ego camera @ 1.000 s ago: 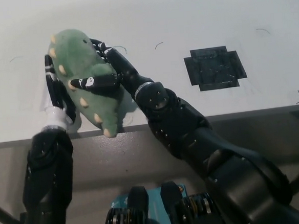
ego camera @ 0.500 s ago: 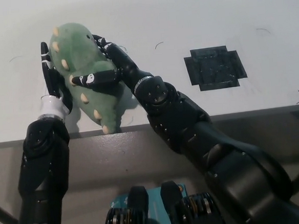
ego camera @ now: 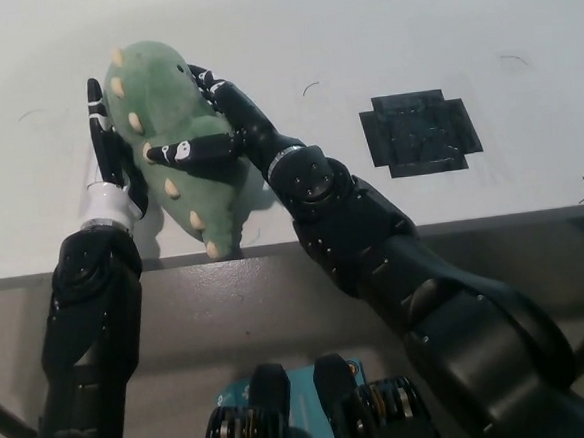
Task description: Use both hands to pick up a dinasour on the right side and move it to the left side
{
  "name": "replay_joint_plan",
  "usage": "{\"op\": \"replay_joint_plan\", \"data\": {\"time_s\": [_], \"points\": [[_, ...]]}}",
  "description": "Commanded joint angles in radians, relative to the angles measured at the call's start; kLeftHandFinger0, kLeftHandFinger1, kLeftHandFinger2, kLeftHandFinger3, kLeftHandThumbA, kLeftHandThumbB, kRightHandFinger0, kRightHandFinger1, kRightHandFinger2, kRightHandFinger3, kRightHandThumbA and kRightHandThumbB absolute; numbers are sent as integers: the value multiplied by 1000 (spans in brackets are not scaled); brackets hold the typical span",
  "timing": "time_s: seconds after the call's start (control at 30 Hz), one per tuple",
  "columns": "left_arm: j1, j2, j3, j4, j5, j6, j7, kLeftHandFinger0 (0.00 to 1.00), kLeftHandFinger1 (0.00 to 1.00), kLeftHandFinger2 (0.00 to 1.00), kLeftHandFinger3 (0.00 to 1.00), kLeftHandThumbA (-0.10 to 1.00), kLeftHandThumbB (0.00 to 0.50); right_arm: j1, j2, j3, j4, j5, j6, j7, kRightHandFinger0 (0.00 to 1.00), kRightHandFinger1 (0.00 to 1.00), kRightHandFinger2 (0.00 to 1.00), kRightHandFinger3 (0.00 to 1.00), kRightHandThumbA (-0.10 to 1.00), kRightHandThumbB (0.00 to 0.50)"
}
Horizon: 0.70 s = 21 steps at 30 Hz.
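Squeezing the green plush dinosaur (ego camera: pixel 170 127) between my left robot hand (ego camera: pixel 108 162) and right robot hand (ego camera: pixel 227 118), both gripping it. I should keep equal pressure while lowering it on the white surface (ego camera: pixel 379 32), then open both together.

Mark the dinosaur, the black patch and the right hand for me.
dinosaur (ego camera: pixel 163 98): head view, upper green body.
black patch (ego camera: pixel 418 133): head view, its middle, on the table.
right hand (ego camera: pixel 227 126): head view, middle of the hand, against the dinosaur's side.
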Motion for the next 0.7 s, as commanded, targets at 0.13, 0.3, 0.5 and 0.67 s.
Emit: {"op": "replay_joint_plan", "data": {"time_s": [0.13,0.3,0.5,0.67], "points": [[-89,-17,-18,-18,-7,-40,-22,1000,1000,1000,1000,1000,132,-65,24,-2,-24,-18,-13,41,1000,1000,1000,1000,1000,0],[-103,-15,-19,-16,-2,-48,-17,1000,1000,1000,1000,1000,139,-75,16,0,-28,-22,-21,43,1000,1000,1000,1000,1000,7],[-107,0,-27,13,3,-95,-46,1000,1000,1000,1000,1000,102,-73,11,-4,-32,-23,-44,33,1000,1000,1000,1000,1000,0],[-95,1,-13,-15,-4,-3,4,1000,1000,1000,1000,1000,182,-70,-8,-24,-43,-14,-50,17,1000,1000,1000,1000,1000,1]]}}
